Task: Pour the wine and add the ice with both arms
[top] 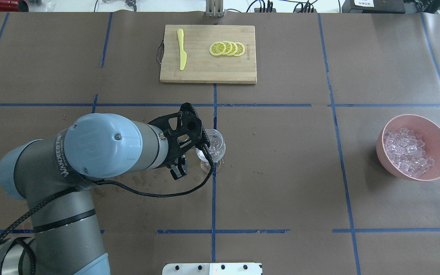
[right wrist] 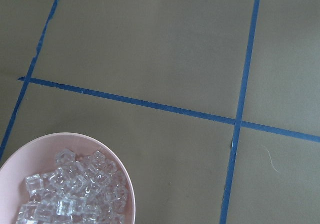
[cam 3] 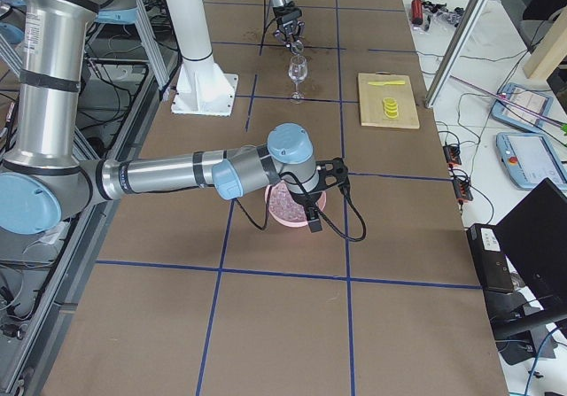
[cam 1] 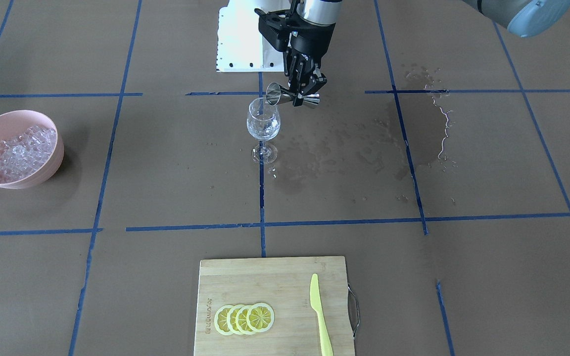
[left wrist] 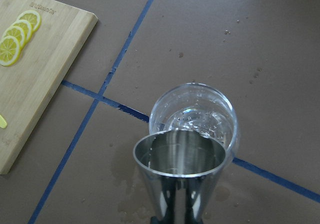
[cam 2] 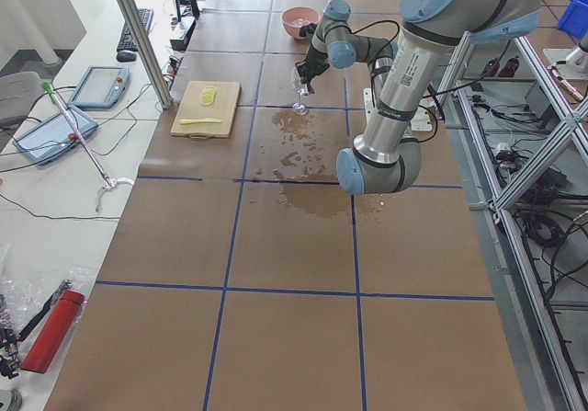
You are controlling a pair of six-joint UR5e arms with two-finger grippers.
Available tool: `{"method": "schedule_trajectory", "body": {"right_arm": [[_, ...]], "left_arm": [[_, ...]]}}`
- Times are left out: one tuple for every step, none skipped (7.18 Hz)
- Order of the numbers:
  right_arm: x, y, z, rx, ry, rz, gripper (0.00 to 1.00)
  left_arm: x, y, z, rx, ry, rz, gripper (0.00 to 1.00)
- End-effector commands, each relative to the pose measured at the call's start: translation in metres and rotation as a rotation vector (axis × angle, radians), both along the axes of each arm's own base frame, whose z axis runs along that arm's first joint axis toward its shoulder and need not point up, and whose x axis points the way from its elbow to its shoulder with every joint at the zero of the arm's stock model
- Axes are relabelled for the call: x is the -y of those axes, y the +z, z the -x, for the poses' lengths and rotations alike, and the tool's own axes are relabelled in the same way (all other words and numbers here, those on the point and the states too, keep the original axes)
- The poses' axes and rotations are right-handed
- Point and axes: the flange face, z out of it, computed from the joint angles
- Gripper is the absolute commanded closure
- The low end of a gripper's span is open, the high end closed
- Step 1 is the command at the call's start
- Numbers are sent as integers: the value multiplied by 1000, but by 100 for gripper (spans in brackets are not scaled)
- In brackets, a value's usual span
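Left gripper (cam 1: 299, 94) is clamped tight on a steel jigger (cam 1: 292, 96), tipped sideways with its mouth right at the rim of the glass (cam 1: 263, 123). There's a bit of clear ice (left wrist: 194, 120) down in the glass. The ice (cam 1: 20, 151) is heaped in a pink bowl (cam 1: 53, 165), well apart from the glass. Right gripper (cam 3: 314, 221) hangs over that bowl, wide open. Wet patches (cam 1: 344, 148) on the table (cam 1: 166, 173) beside the glass

lemon slices (cam 1: 244, 319) 4 | knife (cam 1: 320, 316) 1 | glass (cam 1: 263, 123) 1 | jigger (cam 1: 292, 98) 1 | bowl (cam 1: 53, 165) 1 (ice (cam 1: 23, 151))
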Motion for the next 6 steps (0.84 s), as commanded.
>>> {"method": "schedule_trajectory", "body": {"right_arm": [[0,0,0,0,0,1,0],[0,0,0,0,0,1,0],[0,0,0,0,0,1,0],[0,0,0,0,1,2,0],[0,0,0,0,0,1,0],[0,0,0,0,0,1,0]], "left_arm": [[0,-12,0,48,5,4,100],[-2,-19,-2,69,10,13,100],[-3,-27,-2,98,12,26,100],[-3,-31,-2,125,11,37,100],[-3,-32,-3,152,11,48,100],[-2,-37,-2,176,3,52,100]]}}
